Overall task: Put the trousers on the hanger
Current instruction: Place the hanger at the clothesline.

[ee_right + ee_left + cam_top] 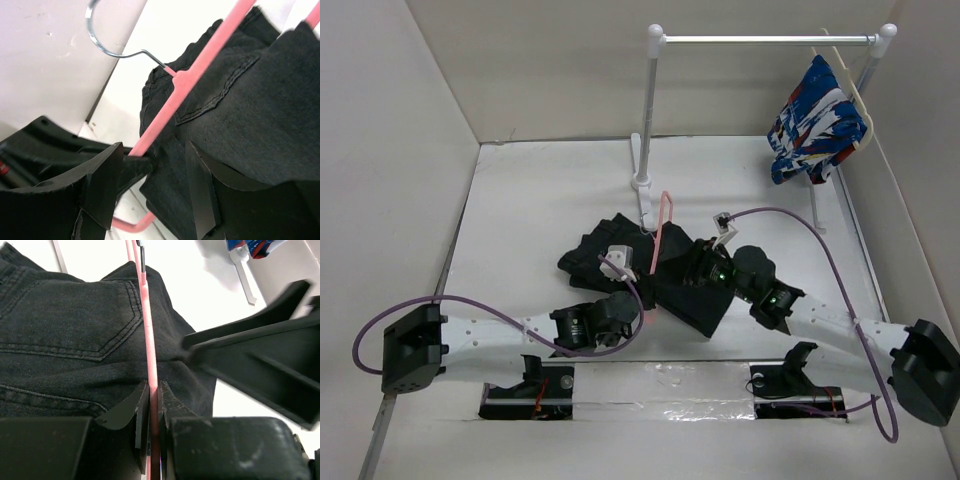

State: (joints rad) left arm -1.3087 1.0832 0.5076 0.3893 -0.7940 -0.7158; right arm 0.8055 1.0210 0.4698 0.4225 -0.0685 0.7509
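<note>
Trousers (pixel 592 252), one black pair, lie bunched at the middle of the white table (pixel 520 190), between the two grippers. Their long axis slants from far left to near right. One pink hanger (pixel 663 222) crosses them, its length running away from the arms toward the clothes rail (pixel 770 40). The left gripper (pixel 154 390) pinches the hanger's thin bar. The right gripper (pixel 152 175) stands spread, with the bar and the trousers' edge between its jaws. One patterned garment (pixel 812 125) hangs on the rail.
</note>
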